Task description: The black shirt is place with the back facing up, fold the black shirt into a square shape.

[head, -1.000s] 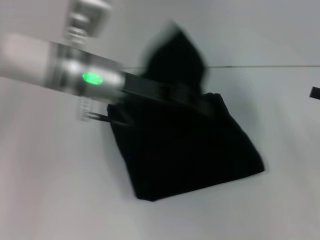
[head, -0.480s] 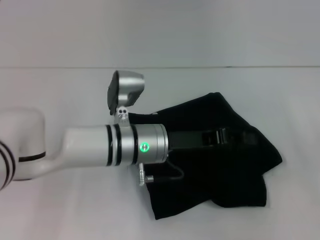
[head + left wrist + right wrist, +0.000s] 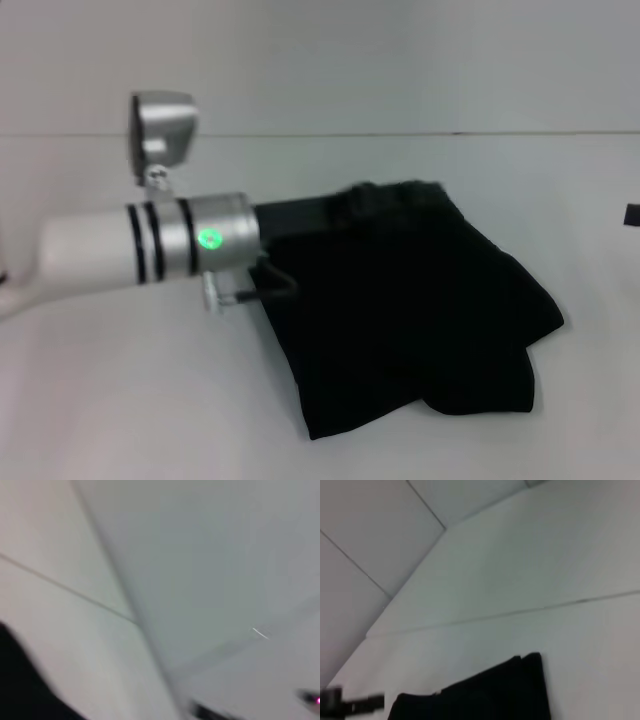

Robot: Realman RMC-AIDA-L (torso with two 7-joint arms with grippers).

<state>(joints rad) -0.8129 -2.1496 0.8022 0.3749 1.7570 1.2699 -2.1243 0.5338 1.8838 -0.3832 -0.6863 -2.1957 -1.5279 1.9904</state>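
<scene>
Black shirt [image 3: 410, 310] lay as a soft, rumpled, roughly square fold on the smooth white tabletop [image 3: 120, 400]. Left claw [image 3: 385, 197] sat at its far edge; can't tell its opening.

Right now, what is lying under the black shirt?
The black shirt lies in a folded heap on the white table; bare table shows all around it. Anything beneath the cloth is covered. The left claw sits at its far edge.
</scene>
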